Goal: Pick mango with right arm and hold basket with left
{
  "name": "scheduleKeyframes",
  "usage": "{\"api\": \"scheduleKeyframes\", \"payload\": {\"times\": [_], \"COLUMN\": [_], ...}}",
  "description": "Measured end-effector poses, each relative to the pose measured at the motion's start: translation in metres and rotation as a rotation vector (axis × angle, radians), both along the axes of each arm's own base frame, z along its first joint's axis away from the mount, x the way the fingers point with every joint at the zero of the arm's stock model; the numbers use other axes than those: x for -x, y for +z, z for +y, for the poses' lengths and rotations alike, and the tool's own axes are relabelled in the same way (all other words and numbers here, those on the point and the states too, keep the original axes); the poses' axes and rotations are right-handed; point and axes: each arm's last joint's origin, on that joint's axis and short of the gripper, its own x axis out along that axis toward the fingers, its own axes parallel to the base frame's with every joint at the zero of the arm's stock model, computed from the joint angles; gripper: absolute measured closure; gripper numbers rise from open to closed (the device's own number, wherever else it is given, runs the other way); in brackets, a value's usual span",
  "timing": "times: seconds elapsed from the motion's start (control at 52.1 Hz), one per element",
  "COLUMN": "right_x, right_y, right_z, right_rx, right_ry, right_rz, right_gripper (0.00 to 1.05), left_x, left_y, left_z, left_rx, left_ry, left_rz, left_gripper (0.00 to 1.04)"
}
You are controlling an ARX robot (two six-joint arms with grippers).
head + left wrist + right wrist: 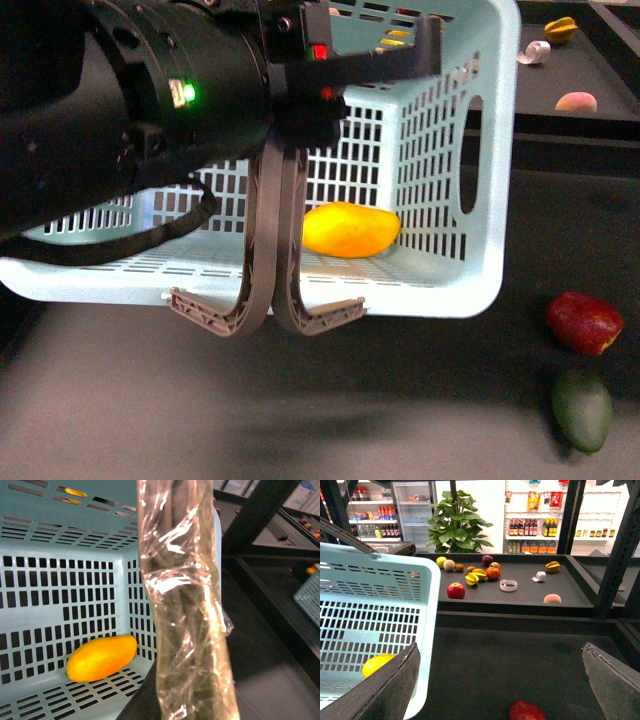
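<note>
Yellow mango (350, 229) lay inside basket (490, 150), at 6 o'clock from left jaws, apparently clamped on its raised handles; right jaws stood apart, empty. Basket should be held level, lest mango roll.

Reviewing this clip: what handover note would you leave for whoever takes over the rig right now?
Left gripper: appears clamped on the basket's two raised handles; the fingers themselves are hidden.
Right gripper: open and empty, over the dark surface beside the basket.
Mango: lies on the basket's floor.
Done: the mango is in the basket and the left arm has the handles.
Left: probably only keeping the basket held; check that grip.
</note>
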Motion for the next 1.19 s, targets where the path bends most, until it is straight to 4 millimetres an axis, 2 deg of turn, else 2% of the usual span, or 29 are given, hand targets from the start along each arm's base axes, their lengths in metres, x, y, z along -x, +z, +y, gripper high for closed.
{"api": "scheduleKeyframes", "payload": {"times": [0.115, 0.384, 0.634, 0.826, 1.037, 1.191], "right_x": [0.000, 0.000, 0.000, 0.000, 0.000, 0.000], "right_y": [0.000, 0.000, 0.000, 0.000, 0.000, 0.000], "right_z": [0.000, 0.000, 0.000, 0.000, 0.000, 0.000], "right_rx": [0.000, 0.000, 0.000, 0.000, 0.000, 0.000], "right_ry": [0.000, 0.000, 0.000, 0.000, 0.000, 0.000], "right_rz": [0.000, 0.000, 0.000, 0.000, 0.000, 0.000], "right_gripper": [0.08, 0.08, 0.08, 0.08, 0.08, 0.08], "left_x": [-0.018, -0.055, -0.084, -0.107, -0.120, -0.123], "left_y": [0.002, 0.005, -0.012, -0.024, -0.054, -0.063], "left_z": [0.009, 0.045, 0.073, 0.086, 0.100, 0.103], "left_rx": [0.067, 0.366, 0.657, 0.872, 0.975, 1.002], "left_ry": [0.135, 0.548, 0.870, 1.002, 1.106, 1.128], "left_rz": [0.060, 0.206, 0.322, 0.359, 0.393, 0.403], "left_gripper": [0.99, 0.99, 0.99, 0.99, 0.99, 0.97]}}
